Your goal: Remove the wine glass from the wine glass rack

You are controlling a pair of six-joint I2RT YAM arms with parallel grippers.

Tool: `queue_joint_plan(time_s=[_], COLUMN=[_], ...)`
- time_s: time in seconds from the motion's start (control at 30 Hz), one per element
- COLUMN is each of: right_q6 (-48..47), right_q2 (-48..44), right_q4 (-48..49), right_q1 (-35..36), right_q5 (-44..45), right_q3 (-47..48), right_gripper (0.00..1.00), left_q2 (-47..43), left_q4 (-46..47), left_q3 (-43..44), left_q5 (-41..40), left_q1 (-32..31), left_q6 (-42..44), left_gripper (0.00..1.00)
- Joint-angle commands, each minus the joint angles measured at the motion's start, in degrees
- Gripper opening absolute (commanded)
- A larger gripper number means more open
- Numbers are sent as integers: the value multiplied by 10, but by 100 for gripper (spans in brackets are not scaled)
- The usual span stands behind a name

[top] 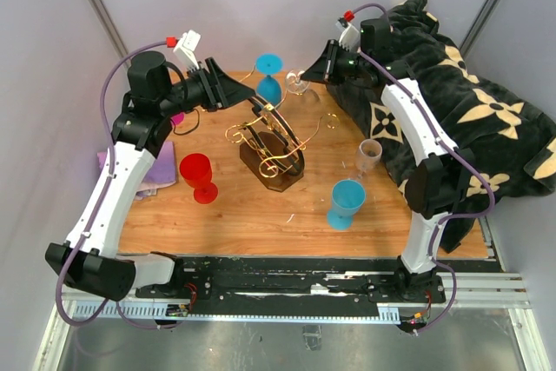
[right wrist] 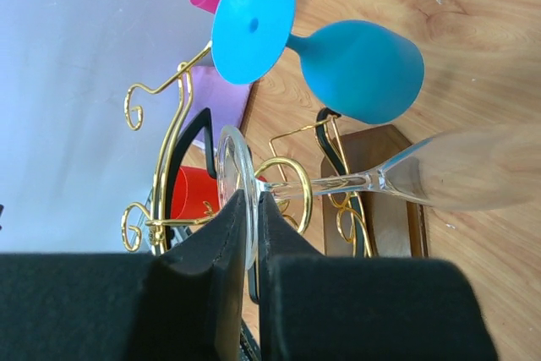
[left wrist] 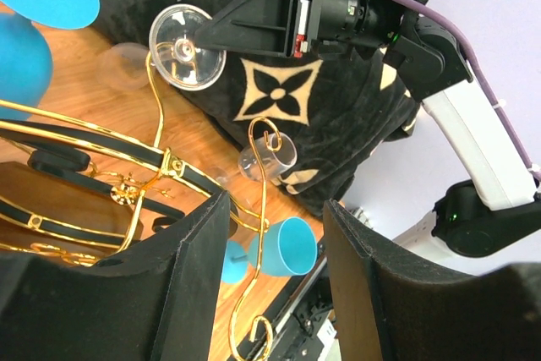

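The wine glass rack [top: 271, 147] has gold wire arms on a dark brown base [top: 276, 173] and stands mid-table. A clear wine glass [top: 298, 82] hangs foot-up at the tip of a far arm. In the right wrist view its stem [right wrist: 338, 183] crosses a gold scroll [right wrist: 287, 194]. My right gripper [right wrist: 251, 205] is shut on the glass's foot [right wrist: 230, 166]. A blue wine glass [top: 269, 76] hangs beside it. My left gripper [left wrist: 275, 209] is open at the rack's left side, with a gold scroll arm [left wrist: 260, 234] beyond its jaws, touching neither.
A red goblet [top: 198, 175] stands left of the rack. A blue cup [top: 347, 202] and a small clear glass [top: 369, 155] stand to its right. A black patterned blanket [top: 460, 110] fills the right side. A purple cloth [top: 161, 167] lies at the left edge.
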Motion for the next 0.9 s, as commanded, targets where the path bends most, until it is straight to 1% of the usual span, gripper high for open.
queue_joint_plan(time_s=[0.0, 0.17, 0.4, 0.57, 0.7, 0.87], right_q6=[25, 55, 61, 50, 32, 13], right_q2=[1, 33, 25, -34, -91, -146], right_q4=[60, 96, 117, 121, 104, 89], right_q1=[-8, -1, 23, 25, 24, 4], right_q5=[-7, -57, -97, -95, -92, -86], right_q3=[20, 39, 21, -52, -115, -172], right_gripper=[1, 1, 1, 1, 1, 1], left_q2=[-20, -23, -22, -27, -24, -24], left_q4=[-4, -2, -5, -11, -9, -11], left_q3=[-1, -2, -9, -9, -11, -11], left_q5=[1, -2, 1, -6, -1, 1], left_q1=[-2, -2, -2, -2, -2, -2], left_q6=[17, 19, 20, 28, 23, 21], left_gripper=[54, 54, 54, 54, 54, 54])
